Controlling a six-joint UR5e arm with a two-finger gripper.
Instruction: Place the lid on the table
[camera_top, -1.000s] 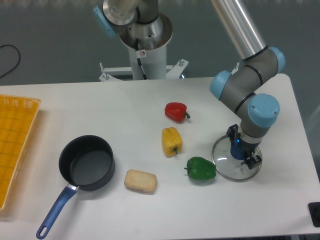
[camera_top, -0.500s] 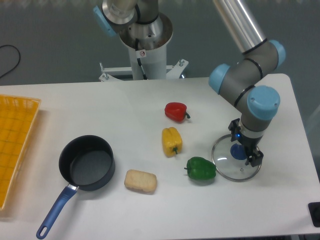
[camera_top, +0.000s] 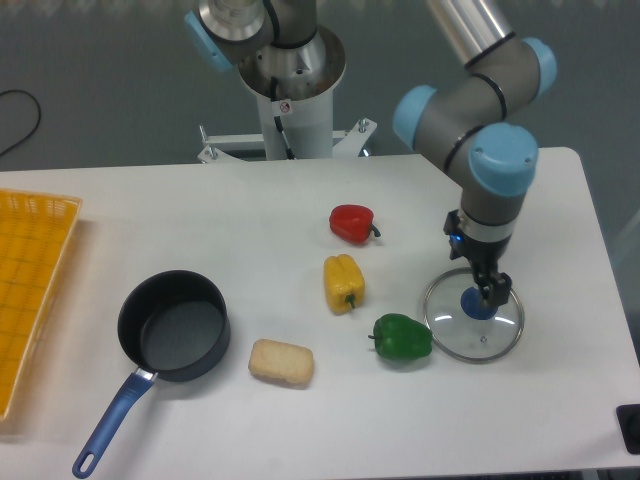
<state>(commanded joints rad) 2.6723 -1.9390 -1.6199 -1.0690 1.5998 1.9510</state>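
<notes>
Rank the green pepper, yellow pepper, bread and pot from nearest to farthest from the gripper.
From the gripper, above the lid:
1. Green pepper, beside the lid's left rim.
2. Yellow pepper, mid-table.
3. Bread, toward the front.
4. Pot, far left.

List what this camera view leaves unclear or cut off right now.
- Gripper jaws: too small and seen end-on above the lid knob; open or shut unreadable.
- Yellow tray: cut off by the left edge.
- Dark object: clipped at the right edge, unidentifiable.
- Arm's upper links: cut off by the top edge.
</notes>
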